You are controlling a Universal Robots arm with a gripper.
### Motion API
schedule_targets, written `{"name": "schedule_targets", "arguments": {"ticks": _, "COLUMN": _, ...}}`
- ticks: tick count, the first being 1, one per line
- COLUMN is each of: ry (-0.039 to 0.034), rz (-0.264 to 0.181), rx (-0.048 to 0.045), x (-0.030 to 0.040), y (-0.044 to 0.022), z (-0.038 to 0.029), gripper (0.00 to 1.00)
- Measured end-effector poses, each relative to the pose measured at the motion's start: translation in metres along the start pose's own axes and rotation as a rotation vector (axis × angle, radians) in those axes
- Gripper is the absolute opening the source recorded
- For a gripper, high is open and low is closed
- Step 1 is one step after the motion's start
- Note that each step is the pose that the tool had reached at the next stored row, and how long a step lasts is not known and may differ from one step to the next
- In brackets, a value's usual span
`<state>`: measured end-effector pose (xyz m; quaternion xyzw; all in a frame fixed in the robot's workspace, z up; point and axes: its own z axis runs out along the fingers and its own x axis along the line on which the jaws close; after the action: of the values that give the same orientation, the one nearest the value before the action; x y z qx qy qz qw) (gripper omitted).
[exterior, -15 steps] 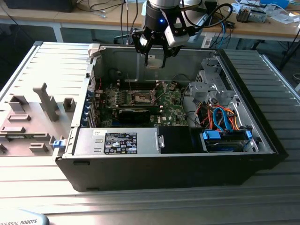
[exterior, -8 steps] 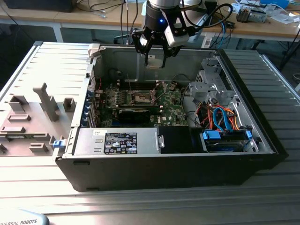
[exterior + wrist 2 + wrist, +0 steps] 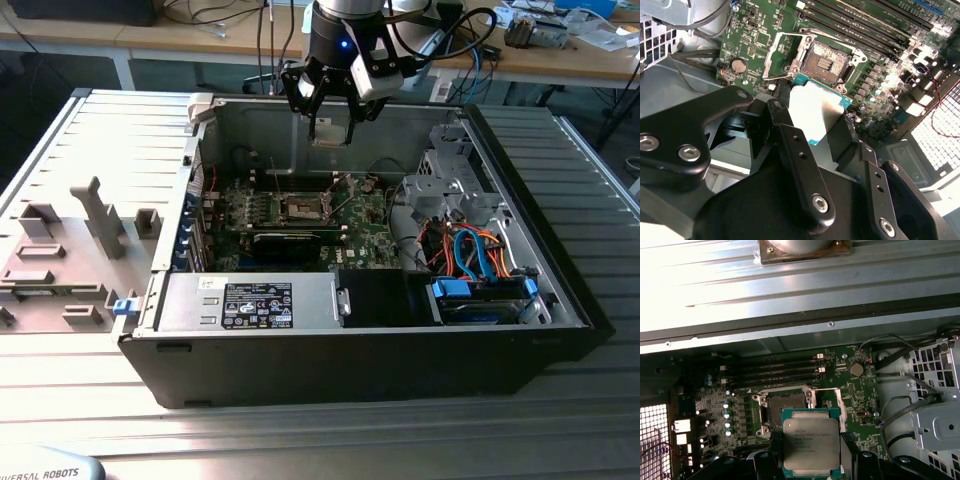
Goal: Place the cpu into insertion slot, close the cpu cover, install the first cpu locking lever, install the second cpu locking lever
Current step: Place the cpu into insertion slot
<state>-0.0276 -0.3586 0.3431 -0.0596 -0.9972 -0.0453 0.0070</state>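
My gripper (image 3: 329,118) hangs inside the open computer case, above the green motherboard (image 3: 365,225), and is shut on the cpu (image 3: 327,130). Both wrist views show the cpu (image 3: 817,107) (image 3: 811,440) clamped by its edges between the black fingers (image 3: 790,145), its silver-grey top toward the first wrist camera. It floats a little short of the insertion slot (image 3: 826,61) (image 3: 785,407) (image 3: 303,207), apart from it. The socket's dark centre is bare. The cpu cover (image 3: 776,56) (image 3: 829,401), a thin silvery frame, is swung open beside the socket.
Long memory slots (image 3: 775,371) run along one side of the socket and a coin cell (image 3: 856,370) lies near it. A black card (image 3: 290,240), the power supply (image 3: 250,305) and a drive cage with blue and orange cables (image 3: 480,262) fill the case. A grey fixture tray (image 3: 60,255) lies outside it.
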Motion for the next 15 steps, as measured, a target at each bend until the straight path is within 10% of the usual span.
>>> {"name": "schedule_targets", "arguments": {"ticks": 15, "ry": -0.0005, "rz": 0.006, "rx": -0.0001, "x": 0.0000, "y": 0.0000, "z": 0.0000, "gripper": 0.54}}
